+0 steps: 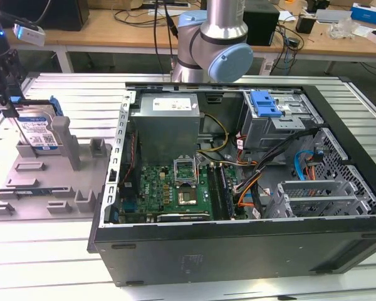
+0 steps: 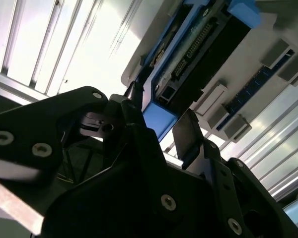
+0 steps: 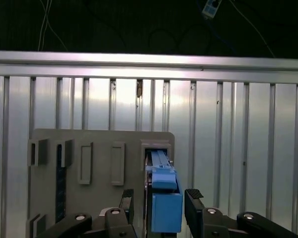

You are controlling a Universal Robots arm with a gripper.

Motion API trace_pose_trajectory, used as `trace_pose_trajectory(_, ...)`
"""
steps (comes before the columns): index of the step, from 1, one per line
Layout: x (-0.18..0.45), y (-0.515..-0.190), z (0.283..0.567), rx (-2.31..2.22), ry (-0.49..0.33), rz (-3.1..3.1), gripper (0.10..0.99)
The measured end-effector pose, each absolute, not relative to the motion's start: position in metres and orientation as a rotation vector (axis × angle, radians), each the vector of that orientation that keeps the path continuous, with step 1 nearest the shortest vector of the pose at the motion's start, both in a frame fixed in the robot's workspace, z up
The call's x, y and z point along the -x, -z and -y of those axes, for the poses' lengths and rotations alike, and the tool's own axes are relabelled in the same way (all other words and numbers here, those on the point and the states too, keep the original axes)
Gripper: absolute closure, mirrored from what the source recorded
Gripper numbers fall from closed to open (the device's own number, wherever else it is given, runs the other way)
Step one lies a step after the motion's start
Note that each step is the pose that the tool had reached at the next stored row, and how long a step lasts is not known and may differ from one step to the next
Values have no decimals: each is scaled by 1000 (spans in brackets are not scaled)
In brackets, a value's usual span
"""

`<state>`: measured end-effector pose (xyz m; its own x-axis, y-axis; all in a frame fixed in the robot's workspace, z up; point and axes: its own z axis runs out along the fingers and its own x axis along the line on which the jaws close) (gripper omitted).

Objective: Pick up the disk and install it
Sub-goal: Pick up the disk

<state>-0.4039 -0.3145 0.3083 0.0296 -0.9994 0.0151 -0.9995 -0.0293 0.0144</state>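
Note:
The disk (image 1: 41, 133) stands on edge in a slot of the grey holder plate (image 1: 44, 185) at the exterior view's left, silver with a white-and-blue label and blue rails. My gripper (image 1: 11, 103) hangs right over it. In the first wrist view the black fingers (image 3: 194, 198) stand either side of the disk's blue rail (image 3: 165, 198), with a small gap on each side. The second wrist view shows the same: the gripper (image 2: 161, 119) is open around the blue rail end (image 2: 159, 123), not pressing on it.
An open computer case (image 1: 238, 251) lies on the ribbed metal table to the exterior view's right of the holder. Inside are a grey power supply (image 1: 166, 125), the motherboard (image 1: 175, 188) and a drive bay with a blue latch (image 1: 266, 103). The arm's base (image 1: 213, 44) stands behind the case.

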Motion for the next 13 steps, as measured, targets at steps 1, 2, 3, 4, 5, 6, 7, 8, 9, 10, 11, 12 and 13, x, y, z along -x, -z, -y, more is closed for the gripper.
trace_pose_trajectory(1, 404, -308, 314, -2239, -1, 2174, 624)
trace_pose_trajectory(2, 404, -307, 314, -2239, -1, 2174, 624)
trace_pose_trajectory(3, 404, -307, 314, -2239, -1, 2174, 624)
trace_pose_trajectory(4, 404, -306, 314, -2239, -1, 2174, 694)
trace_pose_trajectory(5, 404, -305, 314, -2239, -1, 2174, 694)
trace_pose_trajectory(6, 404, -305, 314, -2239, -1, 2174, 694)
trace_pose_trajectory(7, 404, -304, 314, -2239, -1, 2174, 694)
trace_pose_trajectory(8, 404, -304, 314, -2239, -1, 2174, 694)
trace_pose_trajectory(9, 404, -303, 314, -2239, -1, 2174, 694)
trace_pose_trajectory(10, 404, -303, 314, -2239, -1, 2174, 694)
trace_pose_trajectory(11, 404, -302, 314, -2239, -1, 2174, 694)
trace_pose_trajectory(12, 404, -302, 314, -2239, -1, 2174, 694)
trace_pose_trajectory(13, 404, -301, 314, -2239, -1, 2174, 694)
